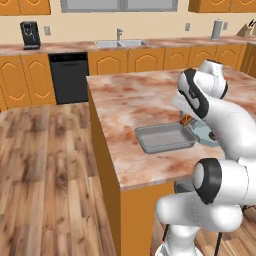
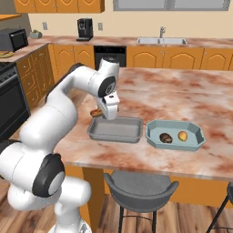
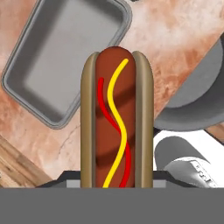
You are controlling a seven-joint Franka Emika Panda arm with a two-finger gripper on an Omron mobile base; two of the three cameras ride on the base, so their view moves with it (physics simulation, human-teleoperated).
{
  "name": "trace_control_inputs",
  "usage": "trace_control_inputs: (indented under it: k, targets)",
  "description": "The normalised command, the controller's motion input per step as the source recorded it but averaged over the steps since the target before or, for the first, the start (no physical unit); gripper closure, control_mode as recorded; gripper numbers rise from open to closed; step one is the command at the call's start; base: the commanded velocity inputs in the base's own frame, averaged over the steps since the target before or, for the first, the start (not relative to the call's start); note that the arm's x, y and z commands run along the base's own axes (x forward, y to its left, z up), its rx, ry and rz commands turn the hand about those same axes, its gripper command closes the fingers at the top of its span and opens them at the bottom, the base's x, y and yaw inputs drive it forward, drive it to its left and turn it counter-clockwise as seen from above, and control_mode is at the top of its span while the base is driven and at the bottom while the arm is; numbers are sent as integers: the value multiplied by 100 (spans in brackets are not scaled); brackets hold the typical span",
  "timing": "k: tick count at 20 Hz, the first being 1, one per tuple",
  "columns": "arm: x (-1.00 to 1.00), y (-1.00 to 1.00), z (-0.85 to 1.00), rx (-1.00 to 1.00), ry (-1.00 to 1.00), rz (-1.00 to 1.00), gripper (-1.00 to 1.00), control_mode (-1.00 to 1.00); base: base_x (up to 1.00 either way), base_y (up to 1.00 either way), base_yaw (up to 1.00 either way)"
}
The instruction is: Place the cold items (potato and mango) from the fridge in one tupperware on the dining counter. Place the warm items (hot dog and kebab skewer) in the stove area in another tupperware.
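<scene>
Farthest left in the right base view is the stove area I take the warm food from, dark and low by the wall. Next comes my claw [image 2: 101, 113], closed around the hot dog [image 2: 95, 112], which hangs just above the left rim of the grey tupperware [image 2: 116, 129]. I hold it by one end so its length points away from me; in the hand view the hot dog [image 3: 116, 118] runs straight up from my grip, with the grey tupperware [image 3: 65, 57] lying beyond it, off to the upper left. I judge I should shift over the tray's middle before letting go, or the bun may land on the rim. The grey tray holds nothing so far, and I cannot see the kebab skewer.

Further right sits the blue-green tupperware [image 2: 193, 129], kept apart for the cold things: the dark potato [image 2: 165, 138] and the yellow mango [image 2: 182, 136] lie in it side by side. Both containers rest on the dining counter [image 2: 182, 95].

I can read no writing or brand anywhere.
</scene>
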Motion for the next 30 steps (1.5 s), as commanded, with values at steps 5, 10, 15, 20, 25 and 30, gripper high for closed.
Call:
trace_control_inputs:
  k: [5, 10, 15, 20, 25, 30]
  targets:
    - [40, 17, -53, 0, 1, -18, 100, -100, 0, 0, 0]
    - [38, 2, -35, 0, 0, -23, 100, -100, 0, 0, 0]
    - [33, 0, -31, 0, 0, -23, 100, -100, 0, 0, 0]
    - [28, -5, -34, 0, 0, -13, 100, -100, 0, 0, 0]
    - [8, -3, -43, 0, 7, 0, 100, -100, 0, 0, 0]
    - [27, 0, -34, 0, 8, 0, 100, -100, 0, 0, 0]
